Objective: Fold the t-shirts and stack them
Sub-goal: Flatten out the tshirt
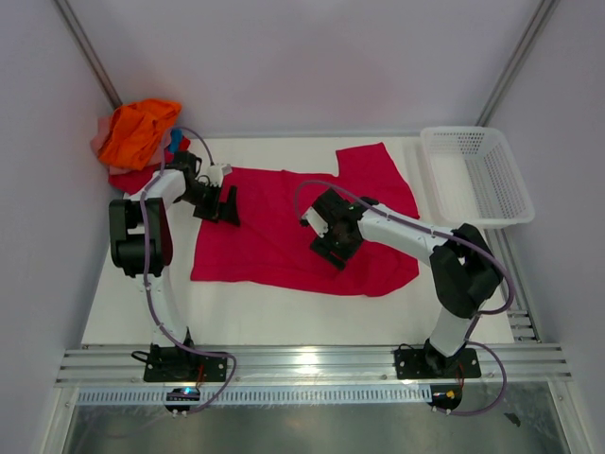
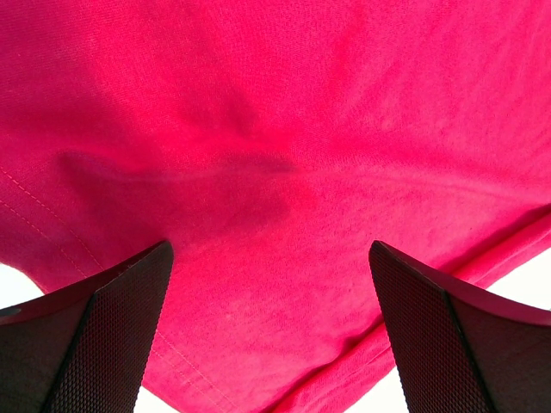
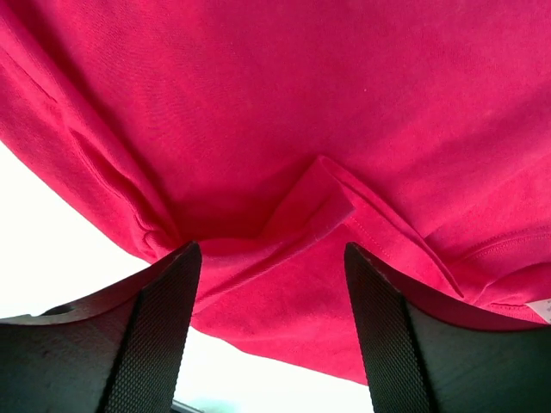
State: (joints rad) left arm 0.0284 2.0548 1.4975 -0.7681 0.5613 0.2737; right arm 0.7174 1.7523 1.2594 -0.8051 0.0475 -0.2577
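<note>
Crimson t-shirt (image 1: 274,236): spread flat on the table (image 1: 284,322). Left arm (image 1: 159,189) bent low over its far-left corner, jaws wide; right arm (image 1: 402,230) stretched to mid-shirt, jaws wide over a small fold.

Shirt (image 1: 274,227) spread flat mid-table (image 1: 284,317). Pile (image 1: 137,132) at far-left corner, just beyond shirt's far-left edge. Basket (image 1: 473,132) far right, just right of shirt. Left gripper (image 1: 224,206) over shirt's far-left part, right gripper (image 1: 331,248) over its near middle.
</note>
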